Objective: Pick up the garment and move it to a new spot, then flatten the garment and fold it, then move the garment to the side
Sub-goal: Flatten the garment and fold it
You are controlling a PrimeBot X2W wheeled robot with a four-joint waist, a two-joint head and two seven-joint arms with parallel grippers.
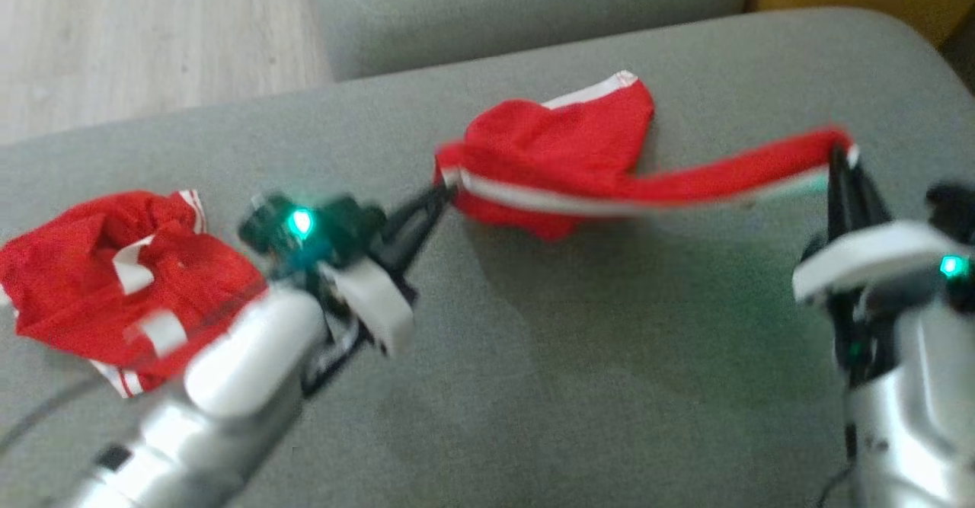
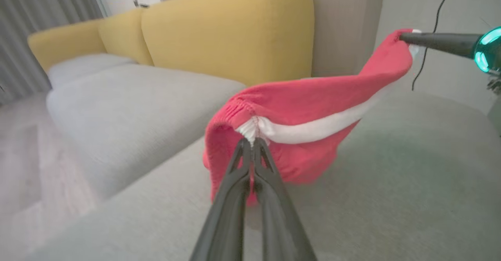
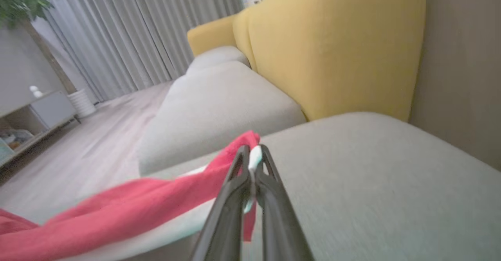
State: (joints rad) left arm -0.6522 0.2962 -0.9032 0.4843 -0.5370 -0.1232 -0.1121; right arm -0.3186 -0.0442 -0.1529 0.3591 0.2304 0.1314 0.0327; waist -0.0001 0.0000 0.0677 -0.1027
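Red garment [image 1: 564,150] held taut above the grey cushion [image 1: 579,340]

The garment hangs clear of the cushion, and a second red garment [image 1: 99,279] lies crumpled at the far left. The left arm reaches in slantwise and the right arm does too. The left gripper [image 1: 445,192] and the right gripper [image 1: 842,158] are each pinched tight on one white-trimmed end.
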